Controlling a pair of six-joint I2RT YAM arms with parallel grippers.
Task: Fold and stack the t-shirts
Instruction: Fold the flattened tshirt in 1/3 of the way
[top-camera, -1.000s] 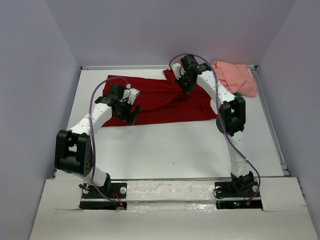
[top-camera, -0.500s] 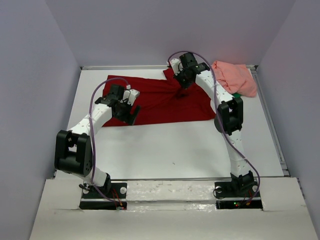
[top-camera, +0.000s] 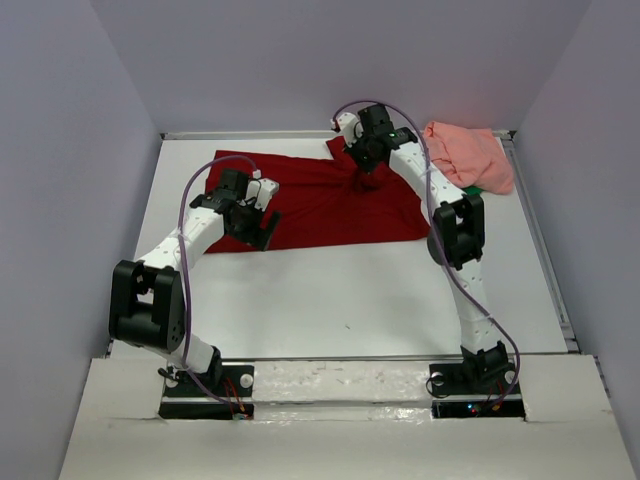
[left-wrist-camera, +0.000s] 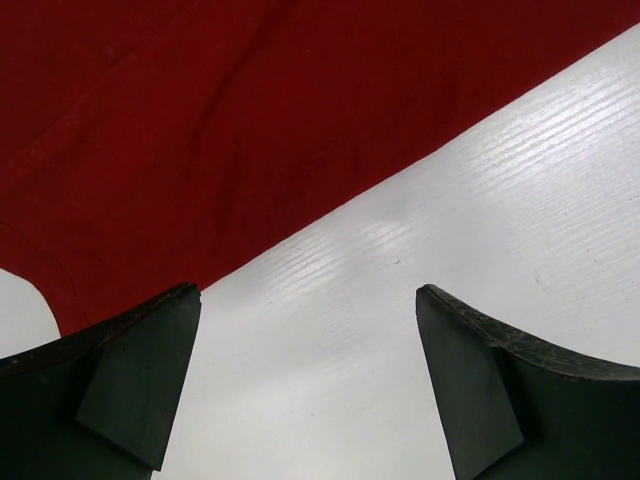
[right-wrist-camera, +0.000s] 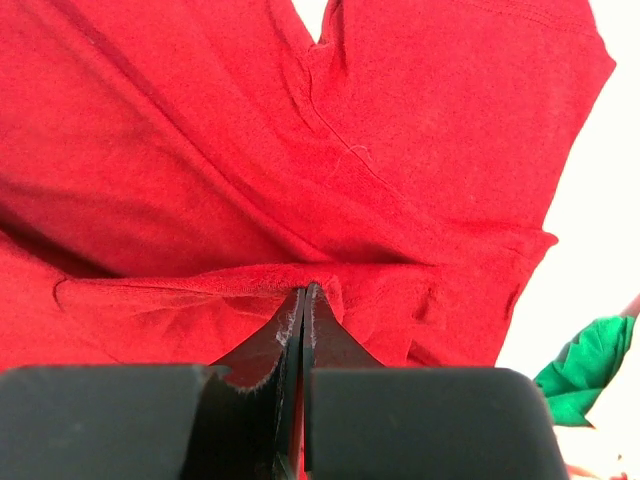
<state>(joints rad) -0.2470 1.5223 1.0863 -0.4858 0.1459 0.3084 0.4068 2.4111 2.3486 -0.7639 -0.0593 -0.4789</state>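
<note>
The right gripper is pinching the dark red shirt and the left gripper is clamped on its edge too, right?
Not quite. The left gripper is open and holds nothing, jaws spread over the table by the dark red shirt's edge; the left wrist view shows it. The right gripper is indeed shut on that shirt.

A white surface (top-camera: 350, 290), finely ribbed up close, is boxed in by a plain pale lavender-grey back wall (top-camera: 340, 60), left wall (top-camera: 60, 200) and right wall (top-camera: 600, 200). A thin metal rail (top-camera: 548, 250) lines its right edge. The light is soft and even.
</note>
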